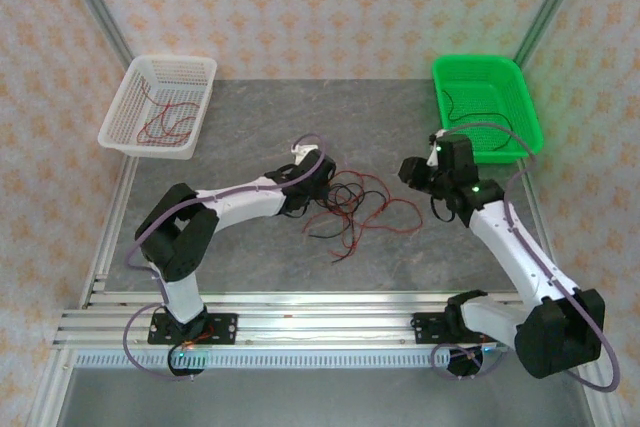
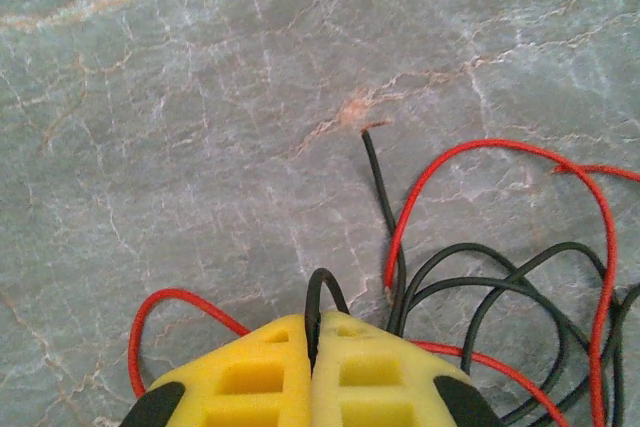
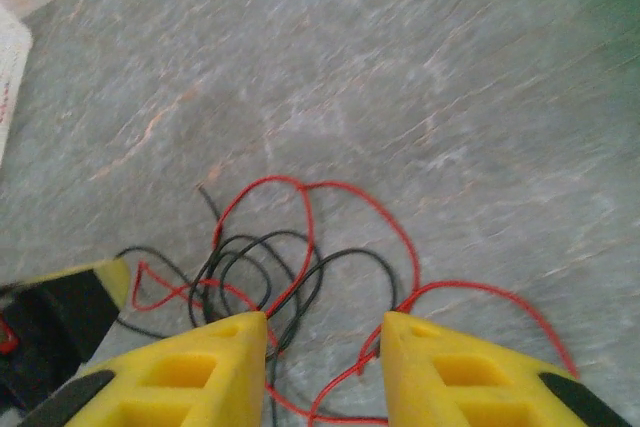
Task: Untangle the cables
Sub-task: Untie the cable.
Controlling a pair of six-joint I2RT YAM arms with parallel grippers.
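One white basket [image 1: 150, 148] (green basket [image 1: 497, 107] opposite) flanks the cables [image 1: 350, 209].

Thin red and black cables [image 1: 347, 197] lie loosely tangled.

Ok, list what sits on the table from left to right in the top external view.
white basket → left gripper → tangled red and black cables → right gripper → green basket
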